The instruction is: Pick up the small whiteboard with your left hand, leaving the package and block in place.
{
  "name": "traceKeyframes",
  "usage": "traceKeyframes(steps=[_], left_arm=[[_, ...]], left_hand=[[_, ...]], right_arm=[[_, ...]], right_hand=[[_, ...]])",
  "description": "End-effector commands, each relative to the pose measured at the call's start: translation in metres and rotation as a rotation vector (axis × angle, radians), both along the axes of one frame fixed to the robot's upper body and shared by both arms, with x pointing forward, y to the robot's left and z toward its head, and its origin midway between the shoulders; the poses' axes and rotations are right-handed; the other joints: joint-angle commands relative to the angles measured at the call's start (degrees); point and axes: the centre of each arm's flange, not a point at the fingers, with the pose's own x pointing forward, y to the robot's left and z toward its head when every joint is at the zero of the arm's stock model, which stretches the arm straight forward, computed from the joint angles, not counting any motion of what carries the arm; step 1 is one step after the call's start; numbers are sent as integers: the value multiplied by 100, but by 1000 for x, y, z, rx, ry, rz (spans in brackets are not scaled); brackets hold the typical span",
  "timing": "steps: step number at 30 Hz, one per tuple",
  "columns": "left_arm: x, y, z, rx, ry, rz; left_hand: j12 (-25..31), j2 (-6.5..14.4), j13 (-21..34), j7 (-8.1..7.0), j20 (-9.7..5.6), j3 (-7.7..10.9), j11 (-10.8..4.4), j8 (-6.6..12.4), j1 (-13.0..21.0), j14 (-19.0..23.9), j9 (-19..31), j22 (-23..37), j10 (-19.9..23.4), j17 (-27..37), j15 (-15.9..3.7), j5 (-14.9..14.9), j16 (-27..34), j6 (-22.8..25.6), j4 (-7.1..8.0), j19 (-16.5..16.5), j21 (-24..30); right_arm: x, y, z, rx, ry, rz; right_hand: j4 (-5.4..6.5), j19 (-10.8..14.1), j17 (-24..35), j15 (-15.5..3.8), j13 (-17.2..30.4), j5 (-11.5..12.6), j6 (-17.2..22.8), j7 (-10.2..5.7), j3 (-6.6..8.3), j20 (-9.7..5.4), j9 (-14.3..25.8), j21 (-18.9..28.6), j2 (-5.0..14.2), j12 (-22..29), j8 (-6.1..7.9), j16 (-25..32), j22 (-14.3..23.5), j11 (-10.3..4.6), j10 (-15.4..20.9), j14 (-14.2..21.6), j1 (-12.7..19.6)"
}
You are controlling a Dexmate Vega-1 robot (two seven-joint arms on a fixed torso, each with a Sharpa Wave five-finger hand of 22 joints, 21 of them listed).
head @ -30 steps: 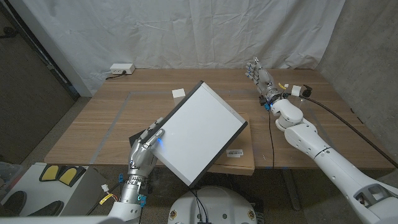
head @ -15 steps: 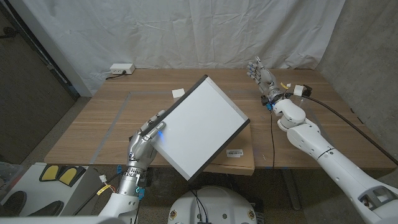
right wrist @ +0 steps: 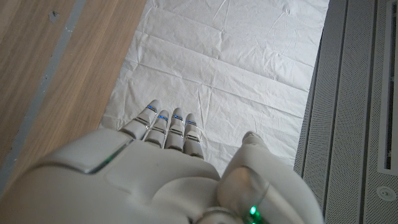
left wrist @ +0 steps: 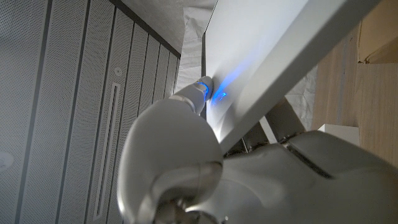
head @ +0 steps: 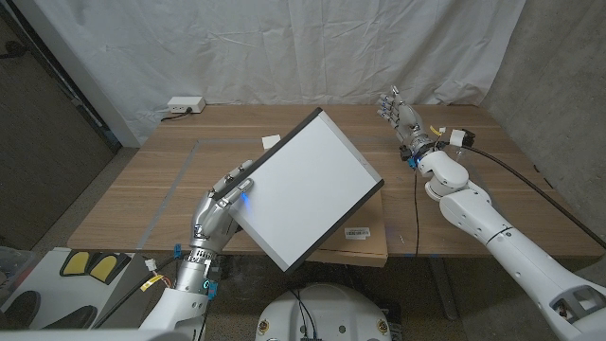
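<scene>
While the left hand [head: 220, 208] grips the tilted whiteboard [head: 305, 188] (raised), the right hand [head: 398, 114] is open.

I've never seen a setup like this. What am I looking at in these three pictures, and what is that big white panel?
It is a robot with two arms, each ending in a hand, at a wooden table. One picture looks down from its head; the other two come from cameras on its wrists. The white panel is a small whiteboard, which the left hand holds by an edge, tilted above the table. Under it lies a flat cardboard package. A small white block sits farther back. The right hand holds nothing, its fingers straight and together.
</scene>
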Motion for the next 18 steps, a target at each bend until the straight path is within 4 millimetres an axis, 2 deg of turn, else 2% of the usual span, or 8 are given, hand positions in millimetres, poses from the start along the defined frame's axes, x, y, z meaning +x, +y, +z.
traceKeyframes(steps=[1, 8, 12, 16, 18], left_arm=[[-8, 2, 18, 40, -23, 24], [-8, 4, 24, 56, -36, 25], [-9, 6, 28, 62, -43, 33], [-11, 8, 32, 65, -55, 38], [-12, 8, 35, 78, -62, 42]], left_hand=[[-11, 47, 20, 21, 10, 331, -36, -21, -34, 14, 30, 31, 38, 15, 18, 11, -13, 49, 111, 44, -25], [-18, 47, 21, 19, 19, 347, 7, -32, -50, 19, 32, 32, 37, 16, 24, 6, -12, 49, 115, 27, -41], [-22, 46, 22, 20, 19, 355, -27, -33, -58, 28, 32, 32, 39, 15, 26, 2, -10, 61, 116, 39, -41], [-25, 44, 23, 14, 20, 364, 23, -42, -81, 33, 34, 33, 48, 15, 24, -5, -10, 65, 127, 41, -48], [-27, 44, 23, 11, 20, 370, -19, -46, -91, 35, 34, 34, 49, 16, 33, -8, -10, 65, 131, 44, -51]], right_arm=[[-4, -4, -2, 2, -6, -1], [-6, -5, -3, 6, -5, -6], [-7, -6, -3, 6, -8, -8], [-9, -7, -3, 7, -9, -9], [-9, -7, -3, 6, -11, -11]], right_hand=[[-18, 37, 18, -20, 35, -15, 39, 21, 19, 0, 23, -12, 33, 43, -11, 0, 16, -7, 48, 51, 11], [-20, 43, 18, -20, 35, -16, 39, 16, 17, 0, 23, -18, 34, 42, -11, 0, 17, -4, 48, 53, 11], [-22, 45, 18, -20, 35, -16, 40, 15, 16, -1, 23, -23, 36, 42, -11, 0, 17, -4, 50, 52, 10], [-22, 46, 18, -15, 34, -17, 43, 18, 15, 1, 23, -26, 38, 40, -11, 0, 17, -9, 46, 54, 9], [-22, 48, 18, -15, 34, -17, 45, 17, 14, 1, 23, -27, 38, 42, -10, -1, 17, -6, 49, 53, 9]])
